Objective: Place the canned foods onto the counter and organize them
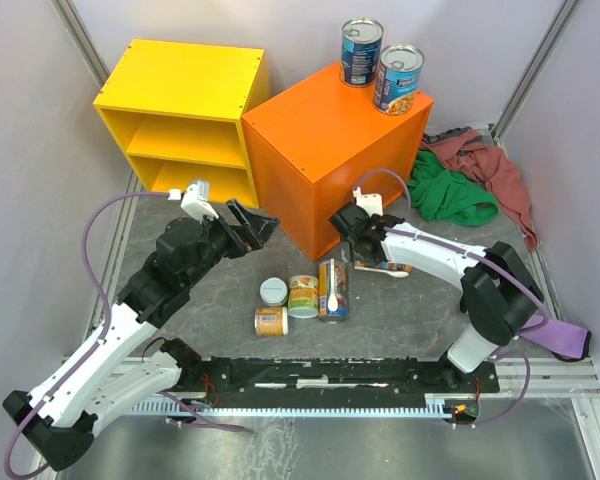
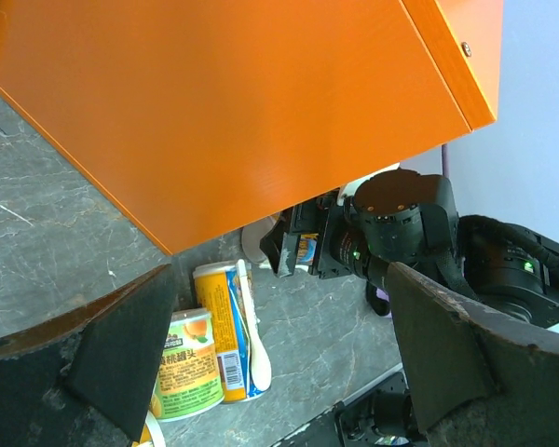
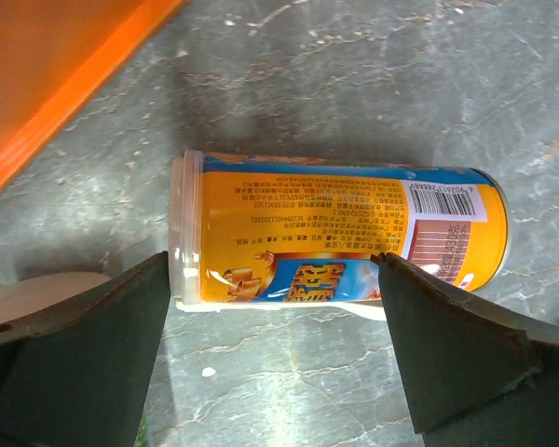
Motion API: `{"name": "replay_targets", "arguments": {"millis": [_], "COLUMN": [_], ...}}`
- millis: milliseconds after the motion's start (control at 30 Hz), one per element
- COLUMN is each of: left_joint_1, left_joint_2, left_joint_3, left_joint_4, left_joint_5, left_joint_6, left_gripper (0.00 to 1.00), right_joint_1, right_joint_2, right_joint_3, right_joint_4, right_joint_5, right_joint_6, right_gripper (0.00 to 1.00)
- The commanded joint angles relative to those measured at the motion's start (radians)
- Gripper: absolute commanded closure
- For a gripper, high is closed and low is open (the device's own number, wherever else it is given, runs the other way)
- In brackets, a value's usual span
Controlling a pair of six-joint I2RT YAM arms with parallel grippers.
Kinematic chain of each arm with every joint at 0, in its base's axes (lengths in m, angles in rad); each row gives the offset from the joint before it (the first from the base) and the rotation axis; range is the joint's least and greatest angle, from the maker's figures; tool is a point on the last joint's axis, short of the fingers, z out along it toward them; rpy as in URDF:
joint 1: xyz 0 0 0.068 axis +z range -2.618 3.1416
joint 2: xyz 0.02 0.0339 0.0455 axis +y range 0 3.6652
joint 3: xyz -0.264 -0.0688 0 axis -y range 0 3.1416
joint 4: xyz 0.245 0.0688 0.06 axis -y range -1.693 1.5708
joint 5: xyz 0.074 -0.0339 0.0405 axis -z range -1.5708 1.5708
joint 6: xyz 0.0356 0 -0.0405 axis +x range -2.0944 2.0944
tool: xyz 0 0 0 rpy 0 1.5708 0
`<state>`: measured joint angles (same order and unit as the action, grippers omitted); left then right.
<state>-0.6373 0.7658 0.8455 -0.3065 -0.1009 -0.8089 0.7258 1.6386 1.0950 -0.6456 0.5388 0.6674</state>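
Spanning the lying yellow can (image 3: 340, 233) lengthwise, the wide right jaws may strike its body and roll it away; left jaws hang wide too.

The grey marbled worktop (image 1: 205, 305) carried a yellow shelf unit (image 1: 180, 85) and an orange cabinet (image 1: 315, 135) at the back, and a green cloth (image 1: 450, 195) and a red cloth (image 1: 492, 170) at the right. Near its middle sat a tight cluster: a silver-topped tin (image 1: 273, 291), an orange tin (image 1: 270, 321), a green tin (image 1: 303, 297) and a tall blue tin (image 1: 333, 290). A yellow tin (image 3: 340, 237) lay on its side nearby. On the cabinet stood a rear tin (image 1: 361, 52) and a front tin (image 1: 397, 78).
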Motion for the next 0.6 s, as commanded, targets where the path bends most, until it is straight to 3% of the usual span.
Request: {"name": "replay_targets", "arguments": {"millis": [0, 300, 567], "left_joint_1": [-0.007, -0.009, -0.009], "left_joint_2": [-0.012, -0.030, -0.067], "left_joint_3": [-0.011, -0.028, -0.056], "left_joint_4": [0.043, 0.077, 0.108], "left_joint_5": [0.017, 0.034, 0.040], "left_joint_6": [-0.028, -0.030, -0.033], "left_gripper": [0.01, 0.01, 0.01], "right_joint_1": [-0.024, -0.038, -0.029], "right_joint_2": [0.013, -0.116, -0.219], "right_joint_3": [-0.024, -0.048, 0.112], "right_joint_4": [-0.062, -0.153, -0.337], "right_joint_5": [0.127, 0.166, 0.124], "right_joint_6": [0.046, 0.050, -0.035], "right_gripper": [0.02, 0.02, 0.00]}}
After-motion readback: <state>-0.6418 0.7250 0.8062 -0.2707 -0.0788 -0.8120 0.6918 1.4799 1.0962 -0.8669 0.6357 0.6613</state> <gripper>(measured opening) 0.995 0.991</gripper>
